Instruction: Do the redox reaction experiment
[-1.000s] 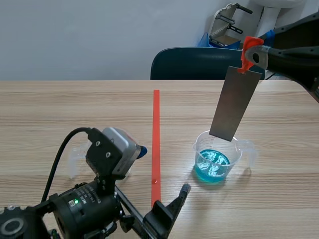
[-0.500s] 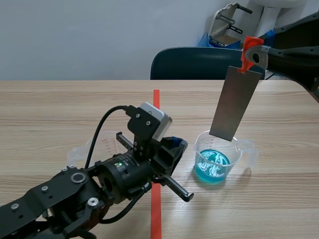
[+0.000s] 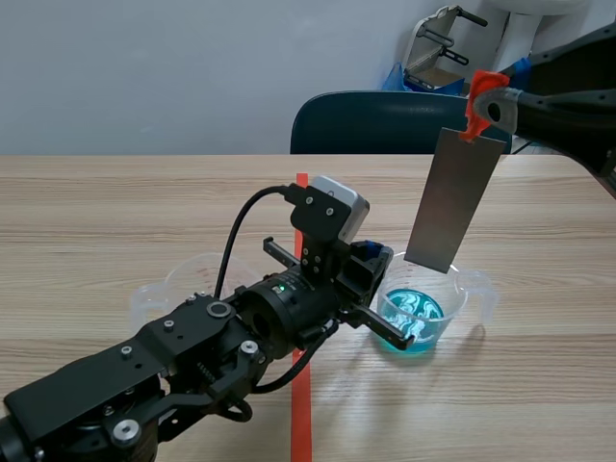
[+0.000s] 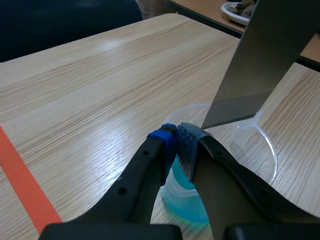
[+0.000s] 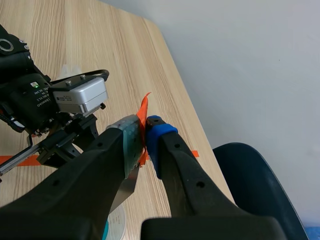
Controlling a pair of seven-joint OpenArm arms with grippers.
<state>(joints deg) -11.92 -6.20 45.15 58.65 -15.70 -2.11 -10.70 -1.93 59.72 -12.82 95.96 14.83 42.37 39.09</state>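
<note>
Steel plate [image 3: 454, 197] hung undipped over my beaker [image 3: 464, 294], left pincer [image 4: 176, 134] shut beside its rim, right pincer [image 5: 146, 131] grasping the clip [image 3: 478, 101].

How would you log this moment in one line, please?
left gripper: shut, at beaker rim | right gripper: shut on orange clip | metal plate: hanging over blue liquid

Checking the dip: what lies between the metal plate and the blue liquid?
Nothing: in the scene view only bare beaker interior separates the blue liquid from the metal plate hanging on its orange clip.
</note>
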